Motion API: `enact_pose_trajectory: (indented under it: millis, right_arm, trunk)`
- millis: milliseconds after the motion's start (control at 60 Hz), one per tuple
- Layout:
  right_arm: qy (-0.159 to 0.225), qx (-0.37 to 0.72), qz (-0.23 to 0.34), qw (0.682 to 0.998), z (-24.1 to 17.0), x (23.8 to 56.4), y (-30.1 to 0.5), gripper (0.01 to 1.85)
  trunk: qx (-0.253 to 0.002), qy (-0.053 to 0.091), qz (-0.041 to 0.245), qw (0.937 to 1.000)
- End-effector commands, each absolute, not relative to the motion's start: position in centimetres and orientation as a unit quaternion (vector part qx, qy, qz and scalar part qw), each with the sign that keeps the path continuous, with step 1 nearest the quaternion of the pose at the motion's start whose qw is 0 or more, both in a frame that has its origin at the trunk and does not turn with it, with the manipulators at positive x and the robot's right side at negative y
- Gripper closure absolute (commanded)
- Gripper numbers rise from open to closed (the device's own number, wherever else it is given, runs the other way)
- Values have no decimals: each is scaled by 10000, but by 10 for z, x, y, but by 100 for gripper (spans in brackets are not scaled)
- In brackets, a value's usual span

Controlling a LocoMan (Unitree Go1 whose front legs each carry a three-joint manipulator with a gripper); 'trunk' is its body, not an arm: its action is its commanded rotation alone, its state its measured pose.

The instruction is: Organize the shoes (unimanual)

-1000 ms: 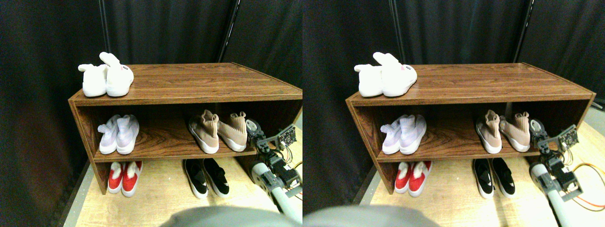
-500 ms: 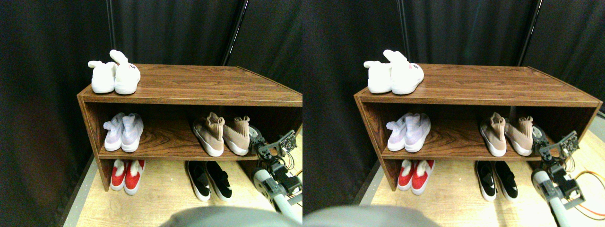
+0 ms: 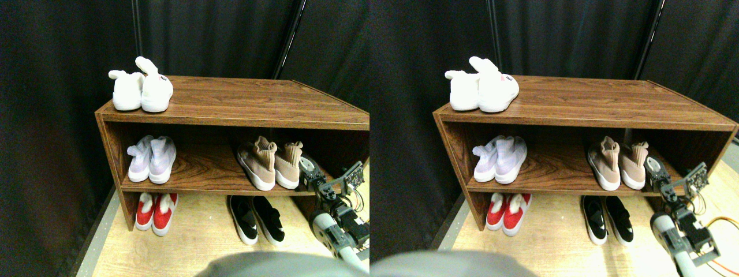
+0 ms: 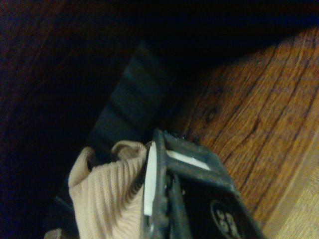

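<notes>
Dark walnut-grained wood makes up the shoe rack [image 3: 242, 107], which has a top board, a middle shelf, and floor space under it on the pale wood floor [image 3: 202, 236]. The tan knit sock-collar sneakers [image 3: 270, 163] stand side by side at the right of the middle shelf, toes toward the front edge. The right gripper [image 3: 307, 172] is up at that shelf's right end, right beside the outer tan sneaker; in the wrist view the dark jaw frame [image 4: 192, 191] lies against the ribbed tan collar [image 4: 107, 191] of that shoe, over the shelf board, with the rack's shadowed interior behind. Whether the jaws are apart or closed I cannot tell, and no grip on the shoe shows plainly. The low black slip-ons [image 3: 254, 218] sit on the floor below the tan pair, parallel, toes pointing outward. On the left of the middle shelf are the lavender knit sneakers [image 3: 151, 159]; below them on the floor a red pair with white trim [image 3: 155, 211]. The fluffy white bunny-ear slippers [image 3: 142, 91] rest on the top board's left end.
</notes>
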State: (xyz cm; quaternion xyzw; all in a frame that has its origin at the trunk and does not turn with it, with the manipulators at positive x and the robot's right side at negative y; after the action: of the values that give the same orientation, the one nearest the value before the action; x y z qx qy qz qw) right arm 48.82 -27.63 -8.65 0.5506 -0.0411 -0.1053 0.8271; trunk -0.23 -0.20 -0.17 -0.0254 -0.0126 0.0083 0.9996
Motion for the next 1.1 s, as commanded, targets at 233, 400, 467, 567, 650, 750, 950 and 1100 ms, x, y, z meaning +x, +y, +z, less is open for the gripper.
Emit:
enact_pose_trajectory:
  millis: [233,400,467,567,650,750,950,1100]
  right_arm:
    - [-474,5602,-651,8245,-77,486,-262,180]
    - [-424,5598,-586,8255,-76,485,-255,180]
    - [-431,5520,-553,8309,-76,485,-253,180]
    - [-471,5497,-582,8320,-76,484,-253,180]
    - [-499,5548,-664,8278,-76,484,-257,180]
    - [-519,5339,-704,8410,-75,484,-263,180]
    - [-614,5444,-829,8325,-70,483,-268,180]
    - [-810,5223,-773,8454,-67,480,-271,180]
  trunk:
    - [-317,-59,158,9994]
    - [-333,-44,164,9993]
    - [-338,-48,166,9993]
    - [-341,-43,163,9993]
    - [-341,-43,163,9993]
    - [-341,-43,163,9993]
    - [-269,-64,79,9996]
    - [-216,-65,3,9997]
